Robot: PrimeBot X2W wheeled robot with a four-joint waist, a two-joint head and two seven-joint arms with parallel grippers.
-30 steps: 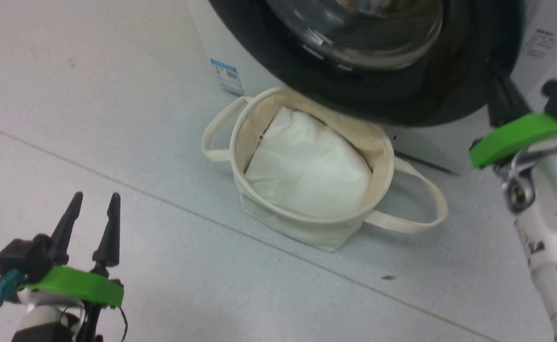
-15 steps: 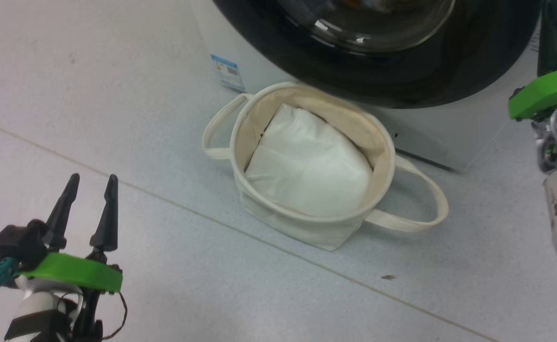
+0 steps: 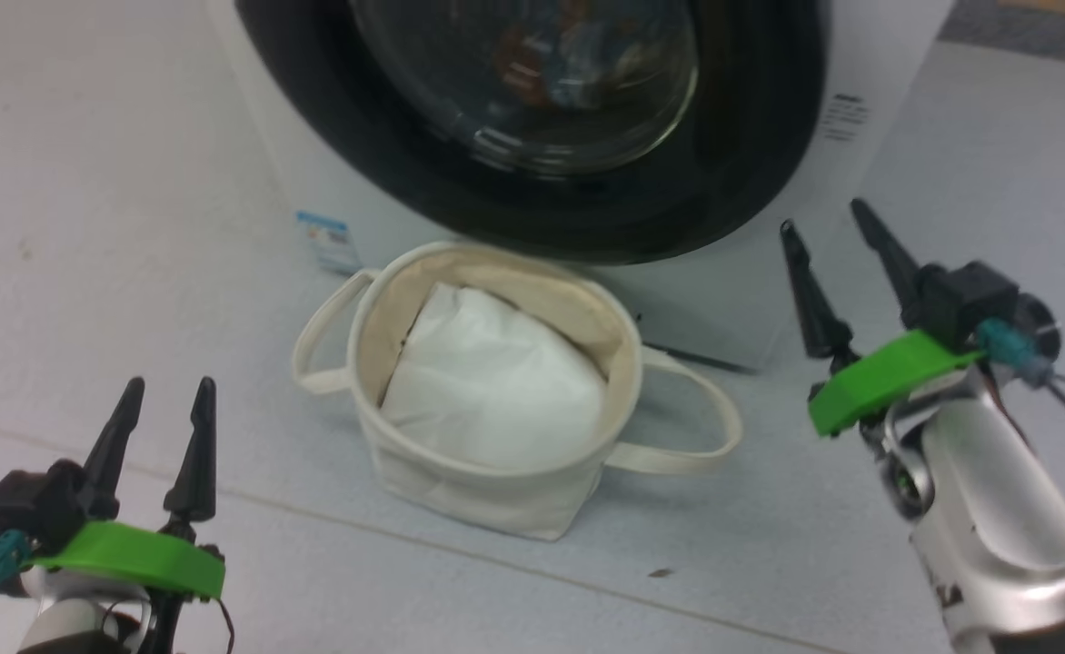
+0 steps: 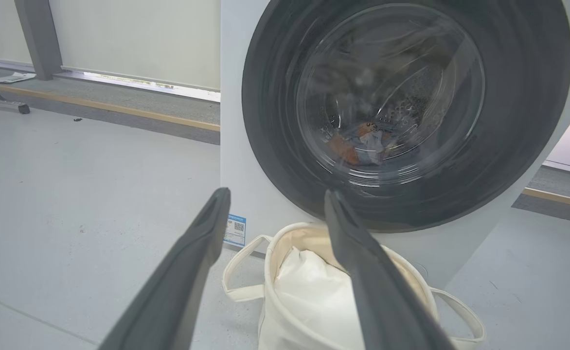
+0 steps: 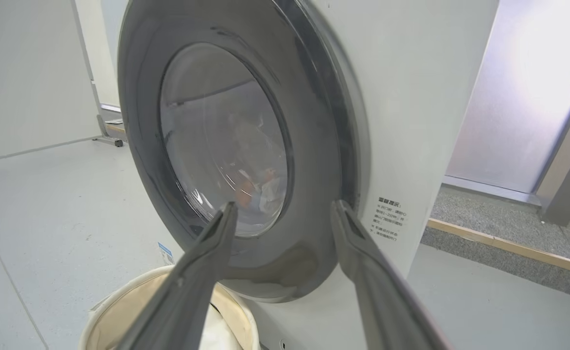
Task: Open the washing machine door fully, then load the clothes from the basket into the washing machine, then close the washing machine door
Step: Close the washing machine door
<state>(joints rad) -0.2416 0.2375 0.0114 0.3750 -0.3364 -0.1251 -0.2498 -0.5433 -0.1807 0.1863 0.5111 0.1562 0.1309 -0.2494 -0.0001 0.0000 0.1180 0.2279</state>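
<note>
Behind door glass (image 4: 392, 73), orange-blue clothes (image 4: 363, 143)

The head view looks steeply down at the floor (image 3: 87, 182), with the basket (image 3: 460, 495) mid-frame and the lower washing machine door (image 3: 360, 154) at the far edge. The left wrist view sits low on the left, sighting along the left tool (image 4: 276, 193) almost squarely at the door. The right wrist view sits low on the right, nearer, sighting along the right tool (image 5: 285, 205) slantwise across the door. All three share the door, the basket's rim and the blue label (image 3: 323, 238).
</note>
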